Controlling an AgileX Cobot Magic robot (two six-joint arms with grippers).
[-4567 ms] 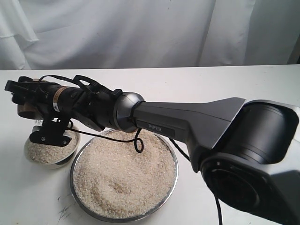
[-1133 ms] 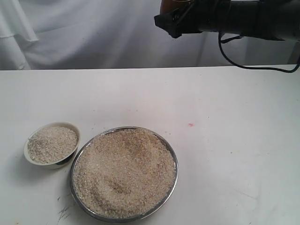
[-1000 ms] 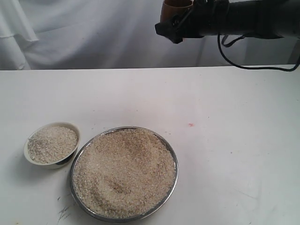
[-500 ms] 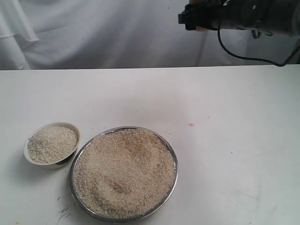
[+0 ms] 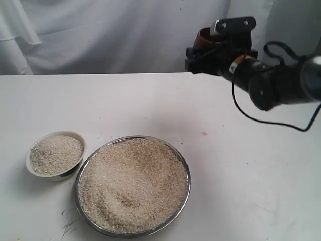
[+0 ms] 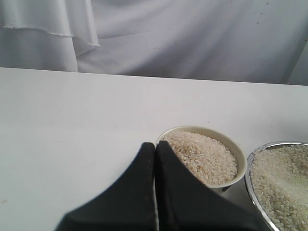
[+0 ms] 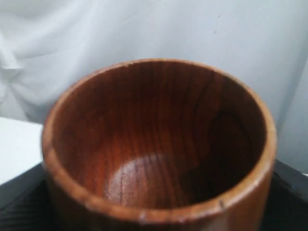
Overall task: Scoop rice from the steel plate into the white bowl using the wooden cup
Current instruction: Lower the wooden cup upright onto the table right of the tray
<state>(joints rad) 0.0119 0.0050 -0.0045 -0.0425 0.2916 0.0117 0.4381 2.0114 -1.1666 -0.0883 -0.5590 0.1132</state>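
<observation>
The steel plate (image 5: 189,176) lies at the front of the table, heaped with rice (image 5: 133,183). To its left stands the white bowl (image 5: 56,133), filled with rice (image 5: 54,152). My right gripper (image 5: 208,47) hovers at the back right, well above the table, shut on the wooden cup (image 5: 203,37). In the right wrist view the cup (image 7: 159,139) fills the frame and its inside is empty. My left gripper (image 6: 155,146) is shut on nothing, its tips well above the table; it does not show in the exterior view.
A white cloth (image 5: 110,35) hangs behind the table. A black cable (image 5: 261,119) loops under the right arm. A small red spot (image 5: 204,133) marks the table right of the plate, and dark scuffs (image 5: 67,226) lie near the front edge.
The right arm, earlier stretched across over the bowl, has withdrawn to the upper right. In the last second it moved right and came down, still holding the cup.
</observation>
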